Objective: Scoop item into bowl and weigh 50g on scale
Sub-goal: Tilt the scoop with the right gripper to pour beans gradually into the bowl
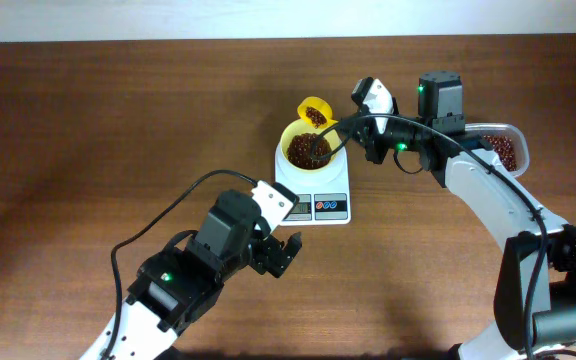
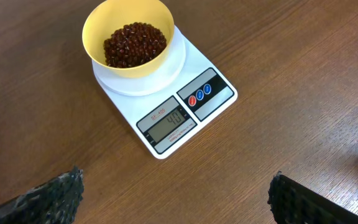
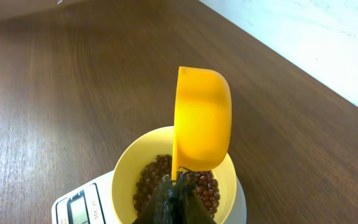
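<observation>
The pale-yellow bowl (image 1: 290,135) stands on the white scale (image 1: 338,182) and holds dark red-brown beans (image 1: 308,150). My right gripper (image 1: 351,128) is shut on the handle of a bright-yellow scoop (image 1: 313,106), which is tipped on its side over the bowl's far rim with some beans in it. In the right wrist view the scoop (image 3: 204,118) hangs above the bowl (image 3: 126,168) and beans (image 3: 154,177). My left gripper (image 1: 286,252) is open and empty, in front of the scale. The left wrist view shows bowl (image 2: 98,43), beans (image 2: 134,42) and scale (image 2: 166,106); its display reads about 40.
A clear plastic container (image 1: 516,138) with more beans stands at the right, behind my right arm. The scale's red and blue buttons (image 2: 202,93) face my left gripper (image 2: 176,199). The rest is brown wooden table.
</observation>
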